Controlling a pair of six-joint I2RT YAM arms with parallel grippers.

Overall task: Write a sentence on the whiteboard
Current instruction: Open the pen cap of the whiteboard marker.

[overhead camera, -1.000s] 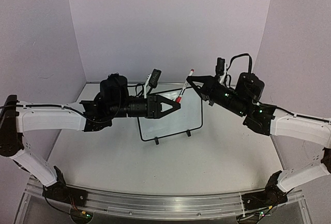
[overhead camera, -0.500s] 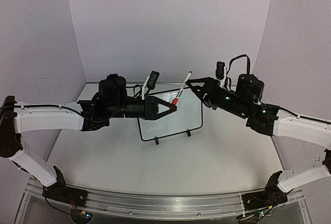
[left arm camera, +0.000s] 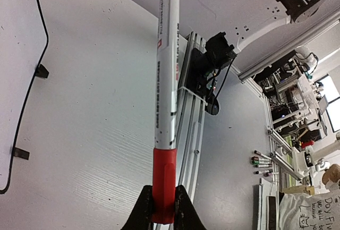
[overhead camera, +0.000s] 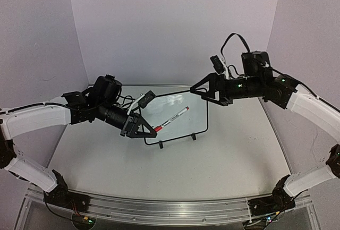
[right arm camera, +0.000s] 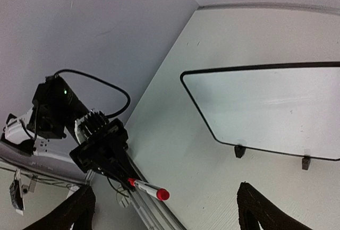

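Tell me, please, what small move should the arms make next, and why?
Probably bring the open right gripper to the marker and close on its white body. The left gripper pinches the red cap, so the tip seems covered, and the whiteboard shows no writing yet.

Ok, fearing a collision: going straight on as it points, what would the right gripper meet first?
Probably the marker in the left gripper, not the board itself; depth from the right gripper is unclear.
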